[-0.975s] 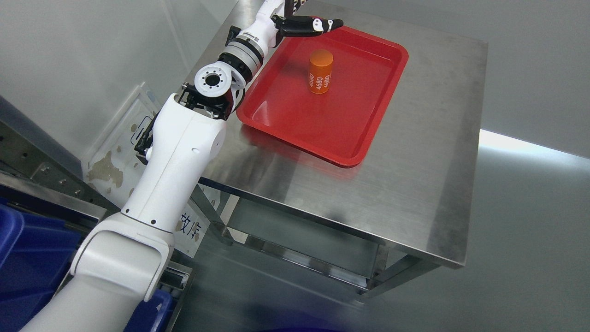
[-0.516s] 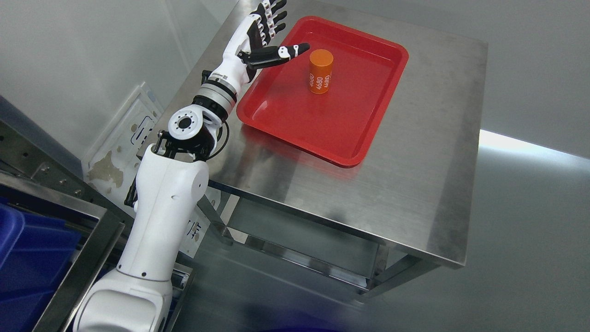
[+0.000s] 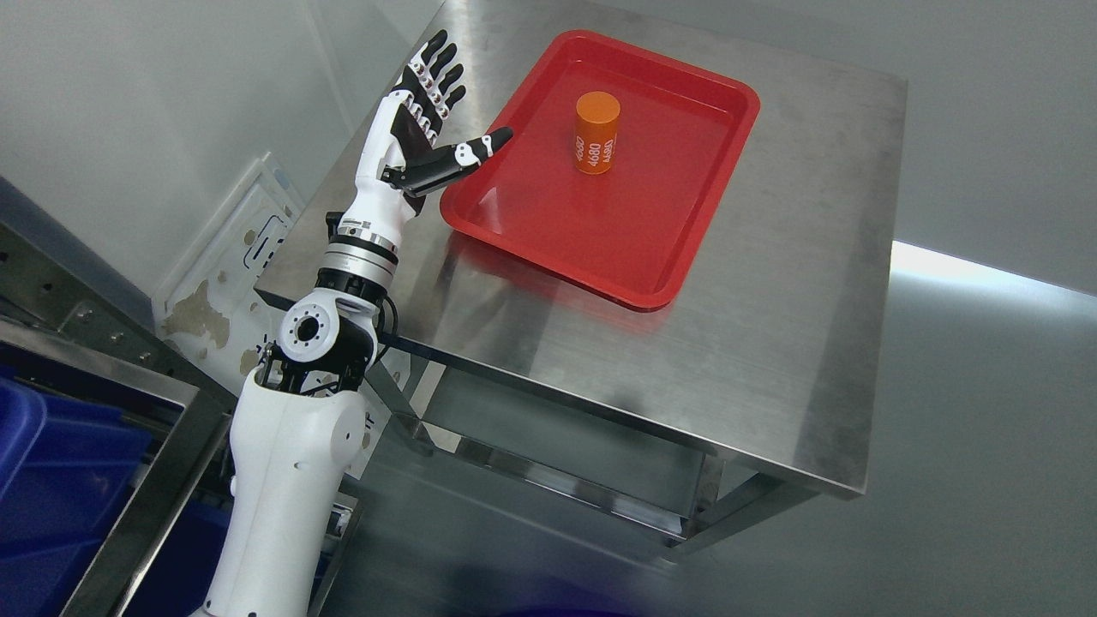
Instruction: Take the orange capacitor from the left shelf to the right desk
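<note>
left hand (image 3: pixel 420 128) is spread wide, fingers up, thumb out to the right, holding nothing, over the desk (image 3: pixel 771 343) edge just left of the red tray (image 3: pixel 600 248). orange capacitor (image 3: pixel 596 134) stands upright in the tray, right of the thumb, clearly apart. right arm not seen.

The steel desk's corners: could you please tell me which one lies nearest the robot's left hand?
The desk's far-left corner, beside the red tray's left edge: the open left hand hovers there, while the other corners lie well away.
</note>
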Tool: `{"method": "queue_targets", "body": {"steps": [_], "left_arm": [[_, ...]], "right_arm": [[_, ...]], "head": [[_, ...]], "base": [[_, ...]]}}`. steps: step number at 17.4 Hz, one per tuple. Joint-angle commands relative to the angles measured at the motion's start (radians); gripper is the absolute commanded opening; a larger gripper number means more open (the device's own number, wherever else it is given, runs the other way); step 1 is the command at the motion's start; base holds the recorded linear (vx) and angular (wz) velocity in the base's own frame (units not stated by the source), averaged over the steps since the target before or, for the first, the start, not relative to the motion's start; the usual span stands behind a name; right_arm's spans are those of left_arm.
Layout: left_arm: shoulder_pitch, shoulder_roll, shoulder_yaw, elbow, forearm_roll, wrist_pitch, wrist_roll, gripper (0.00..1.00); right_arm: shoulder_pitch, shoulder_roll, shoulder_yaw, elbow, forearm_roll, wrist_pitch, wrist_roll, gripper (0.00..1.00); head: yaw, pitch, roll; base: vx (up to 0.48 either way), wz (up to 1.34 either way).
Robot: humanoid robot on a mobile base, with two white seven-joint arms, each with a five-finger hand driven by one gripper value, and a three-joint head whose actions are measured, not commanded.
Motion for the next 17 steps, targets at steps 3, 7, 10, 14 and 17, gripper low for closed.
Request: {"method": "queue_targets", "body": {"steps": [3,7,10,14,17], "left_arm": [[0.061,0.017,0.036,-0.150,0.001,-0.034,0.004,1.00],[0.062,0.017,0.038,-0.150,0.001,-0.043,0.004,1.00],[0.061,0.017,0.031,-0.150,0.001,-0.043,0.004,1.00],[0.061,0.017,0.030,-0.148,0.001,-0.040,-0.001,1.00],[0.059,0.017,0.030,-0.147,0.001,-0.038,-0.002,1.00]], "right_arm": [[0.023,-0.018,-0.011,-0.017,0.006,-0.001,0.000,1.00],[0.023,-0.018,-0.011,-0.017,0.006,-0.001,0.000,1.00],[0.023,-0.018,-0.011,-0.017,0.006,-0.001,0.000,1.00],[0.023,-0.018,-0.011,-0.017,0.006,-0.001,0.000,1.00],[0.023,-0.018,-0.011,-0.017,0.006,-0.001,0.000,1.00]], "head": [[0.0000,0.000,0.000],[0.0000,0.000,0.000],[0.0000,0.000,0.000],[0.0000,0.000,0.000],[0.0000,0.000,0.000]], "base": [[0.000,0.00],[0.000,0.00],[0.000,0.00],[0.000,0.00],[0.000,0.00]]}}
